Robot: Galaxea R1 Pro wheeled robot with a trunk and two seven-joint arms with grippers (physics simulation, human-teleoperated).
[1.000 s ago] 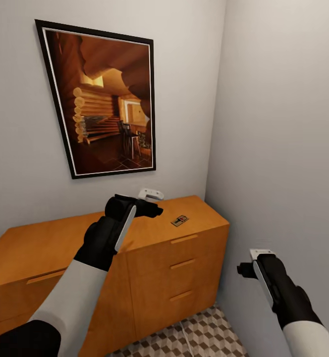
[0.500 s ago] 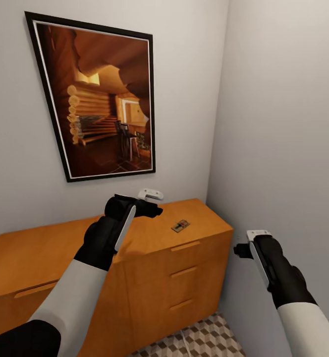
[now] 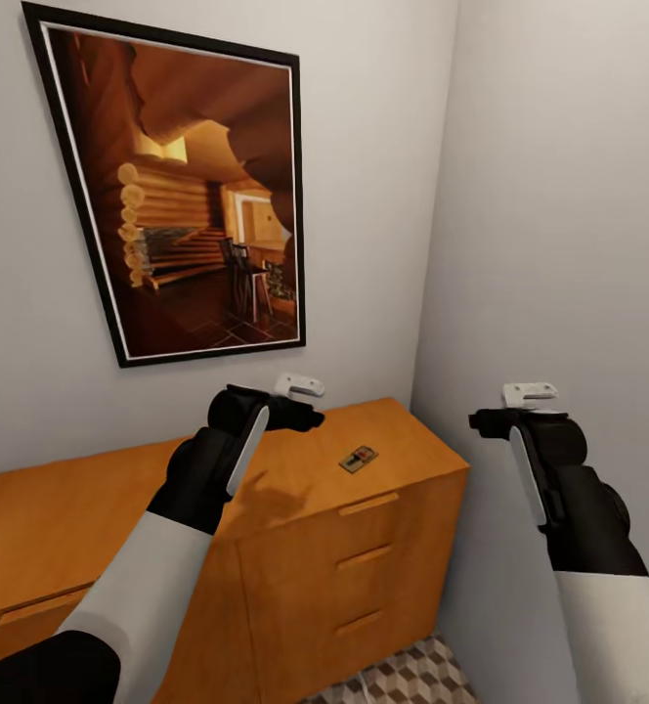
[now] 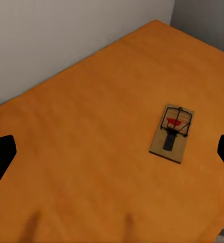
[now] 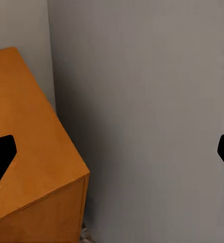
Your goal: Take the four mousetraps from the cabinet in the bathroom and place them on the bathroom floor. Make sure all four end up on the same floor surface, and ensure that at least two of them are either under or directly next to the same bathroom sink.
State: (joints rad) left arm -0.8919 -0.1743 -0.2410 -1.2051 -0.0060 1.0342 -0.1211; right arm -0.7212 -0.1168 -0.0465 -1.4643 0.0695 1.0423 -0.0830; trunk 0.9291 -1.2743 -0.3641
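One mousetrap, a small brown slab with dark metal parts, lies flat on top of the orange-brown cabinet near its right end. My left gripper hovers open above the cabinet top, a little left of and behind the trap, with nothing between its fingers. Beside the cabinet's right end my right gripper is held open and empty at about the height of the cabinet top. A strip of cube-patterned bathroom floor shows below the cabinet.
A framed picture of a log cabin hangs on the back wall above the cabinet. A grey side wall stands close on the right, leaving a narrow gap beside the cabinet. Three drawer fronts with bar handles face me.
My right arm has risen from low beside the cabinet to about the height of its top. The camera has shifted a little. The left gripper has moved forward with the camera, and the mousetrap has stayed put.
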